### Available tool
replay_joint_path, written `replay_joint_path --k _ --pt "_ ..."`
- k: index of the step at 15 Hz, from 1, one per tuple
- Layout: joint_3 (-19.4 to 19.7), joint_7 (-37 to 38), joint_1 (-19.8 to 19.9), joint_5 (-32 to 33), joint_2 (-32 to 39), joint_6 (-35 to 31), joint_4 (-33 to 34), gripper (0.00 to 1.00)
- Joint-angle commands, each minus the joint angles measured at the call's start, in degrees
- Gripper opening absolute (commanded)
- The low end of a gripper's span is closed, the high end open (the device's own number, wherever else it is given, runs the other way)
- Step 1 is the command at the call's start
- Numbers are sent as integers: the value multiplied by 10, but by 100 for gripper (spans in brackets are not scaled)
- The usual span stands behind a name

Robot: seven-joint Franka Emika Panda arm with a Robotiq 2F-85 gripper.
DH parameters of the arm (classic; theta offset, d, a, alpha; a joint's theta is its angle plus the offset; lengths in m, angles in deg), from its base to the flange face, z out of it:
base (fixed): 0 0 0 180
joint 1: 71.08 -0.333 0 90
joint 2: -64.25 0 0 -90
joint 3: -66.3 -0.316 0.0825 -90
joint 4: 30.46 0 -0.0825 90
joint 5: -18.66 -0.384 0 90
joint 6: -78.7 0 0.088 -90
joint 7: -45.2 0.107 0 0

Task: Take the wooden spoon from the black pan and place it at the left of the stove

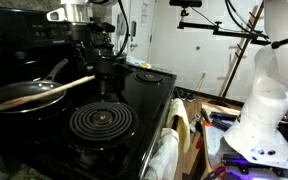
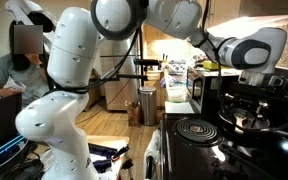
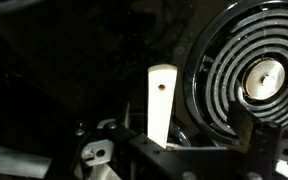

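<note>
Wrist view: very dark, most of the frame is black glass. The wooden spoon (image 3: 160,100) shows only as its pale, squared handle end with a small hole near the tip. It stands nearly vertical at frame centre, tip toward the top. Its lower part runs under the gripper (image 3: 169,150), which is blurred and cut off by the bottom edge. The jaws are open, not clenched on the handle. The coiled burner (image 3: 256,80) fills the right side, cropped at the right edge. In an exterior view the spoon's whole length is visible. Its long axis runs from lower left up toward the right, the broad end over the black pan (image 1: 34,88) at frame left. The handle end reaches past the pan's rim toward frame centre, just under the dark gripper. The pan sits on the stove (image 1: 144,100), left of the burner ring, its own handle angled to the upper right. The back control panel at upper left is too dark for any lettering to be read. In an exterior view the white arm (image 2: 84,60) fills the middle, and pan and spoon are lost in clutter at the right edge. A person (image 2: 9,65), face blurred, stands at upper left.
</note>
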Motion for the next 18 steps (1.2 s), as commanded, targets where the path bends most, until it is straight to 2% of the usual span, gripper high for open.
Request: replay_joint_path --k 1,8,9,10,18 --pt "-6 -25 6 32 31 -2 19 100" --pt "-6 -14 6 50 68 -21 34 100" --pt "-7 -9 7 46 71 -26 38 75" --pt "-7 -11 7 47 74 -27 41 74" --pt "-7 -9 8 45 72 -27 62 20"
